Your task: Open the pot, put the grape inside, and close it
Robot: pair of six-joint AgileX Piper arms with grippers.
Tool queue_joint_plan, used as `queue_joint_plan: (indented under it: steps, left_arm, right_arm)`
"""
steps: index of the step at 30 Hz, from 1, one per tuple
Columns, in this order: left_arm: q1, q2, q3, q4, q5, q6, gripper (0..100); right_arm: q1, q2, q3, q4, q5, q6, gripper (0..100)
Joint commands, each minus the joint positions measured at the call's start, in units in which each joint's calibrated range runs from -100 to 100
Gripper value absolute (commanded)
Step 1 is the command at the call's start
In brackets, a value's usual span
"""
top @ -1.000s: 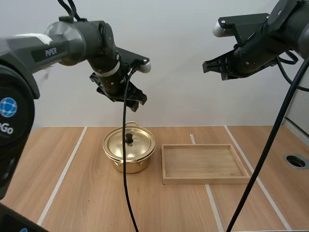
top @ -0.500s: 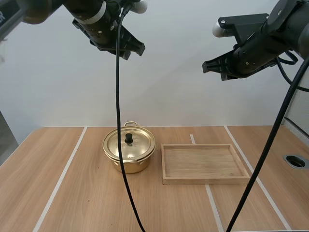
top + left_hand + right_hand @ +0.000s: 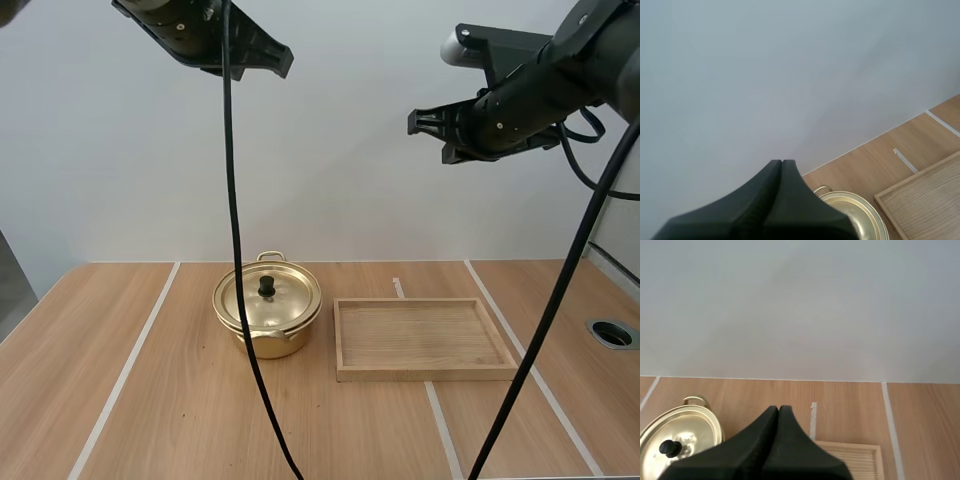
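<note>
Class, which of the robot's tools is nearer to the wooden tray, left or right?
Right. The right tool hangs high above the wooden tray; the left tool is higher, above the pot beside the tray.

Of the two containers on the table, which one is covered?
The gold pot, left of the wooden tray. Its lid sits closed on top, while the tray is open-topped.
</note>
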Motion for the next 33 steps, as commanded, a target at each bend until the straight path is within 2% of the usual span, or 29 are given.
queue_joint_plan:
  steps: [1,3,6,9,13,16,23,26,30,33]
  left_arm:
    - [-0.16,-1.6,0.3,1.5,-1.3,-6.9,0]
    - [-0.16,-3.5,3.1,7.1,-8.0,-14.6,0]
    - [-0.16,-6.8,10.1,13.3,-16.0,-21.1,0]
    - [-0.16,-11.0,18.9,16.7,-23.8,-23.8,0]
    - [-0.16,-15.7,30.7,18.7,-31.1,-27.9,0]
    - [-0.16,-19.1,38.2,22.7,-35.0,-32.3,0]
    - [-0.16,-28.9,50.9,38.0,-36.7,-43.6,0]
    - [-0.16,-33.7,55.9,38.2,-37.0,-43.7,0]
    - [-0.16,-40.4,63.0,38.2,-40.6,-44.7,0]
    - [-0.16,-44.7,66.3,38.2,-40.8,-44.7,0]
  right_arm:
    - [-0.2,-1.2,0.1,1.7,1.4,0.7,0]
    - [-0.2,-1.9,0.1,1.8,1.3,1.0,0]
    - [-0.2,-3.5,0.1,0.9,-0.7,1.0,0]
    - [-0.2,-6.6,3.3,-2.0,-7.9,1.0,0]
    - [0.0,-12.1,12.1,-3.2,-17.2,0.8,0]
    - [1.5,-15.0,19.0,-4.9,-23.0,0.6,0]
    - [8.1,-19.6,31.0,-8.4,-30.1,2.5,0]
    - [9.6,-23.4,34.3,-10.8,-34.4,3.4,0]
    - [9.7,-30.7,37.9,-15.0,-36.2,3.4,0]
    - [9.7,-36.6,40.3,-15.7,-36.6,3.4,0]
